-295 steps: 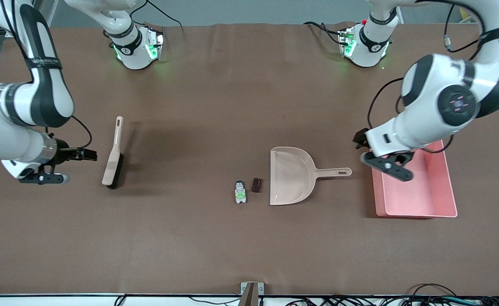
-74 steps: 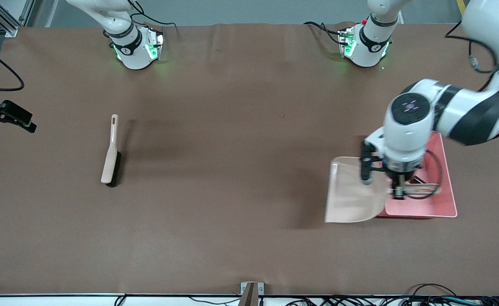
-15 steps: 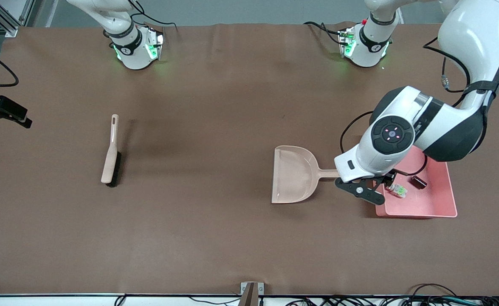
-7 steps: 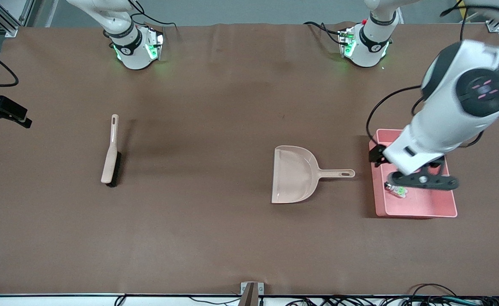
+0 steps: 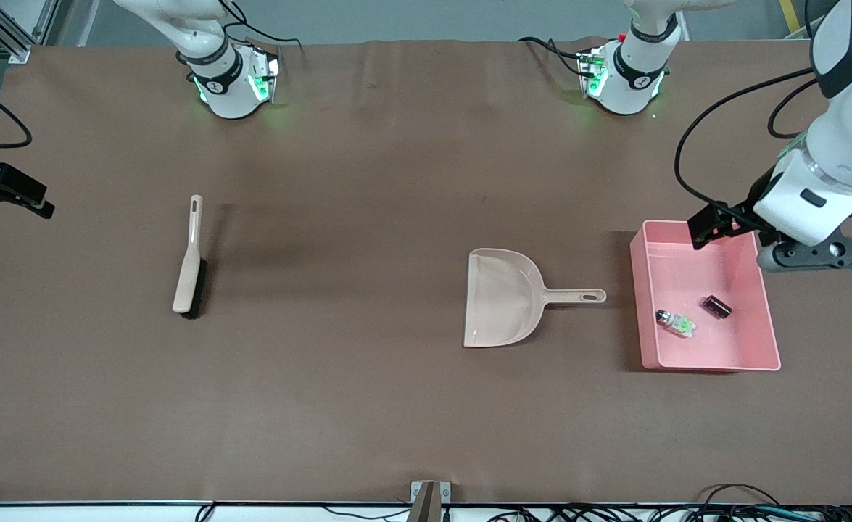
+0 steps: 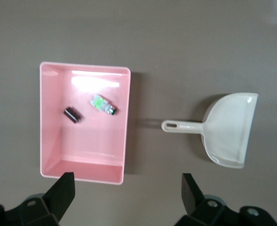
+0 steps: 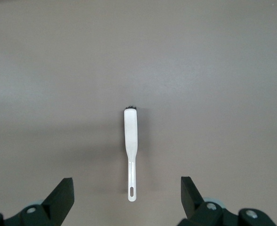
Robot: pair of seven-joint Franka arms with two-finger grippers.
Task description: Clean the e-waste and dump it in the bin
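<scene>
The left gripper (image 6: 127, 188) hung up in the air with its fingers (image 6: 63, 190) spread wide and nothing between them, over the bin's edge farthest from the front camera, at the left arm's end of the table. Below it sat the pink bin (image 5: 759, 341), and both pieces of e-waste lay inside on its floor: the white-grey component with the green label (image 5: 676, 323) and, just beside it but apart, the dark maroon-black block (image 5: 716, 307). Next out, the beige dustpan (image 5: 502, 297) lay flat on the table (image 5: 367, 406) near the bin, its handle pointing toward the bin and stopping short of the pink wall. Well off toward the right arm's end lay the brush (image 5: 191, 259). The right gripper (image 7: 127, 195) waited high over that end, jaws wide, holding nothing.
</scene>
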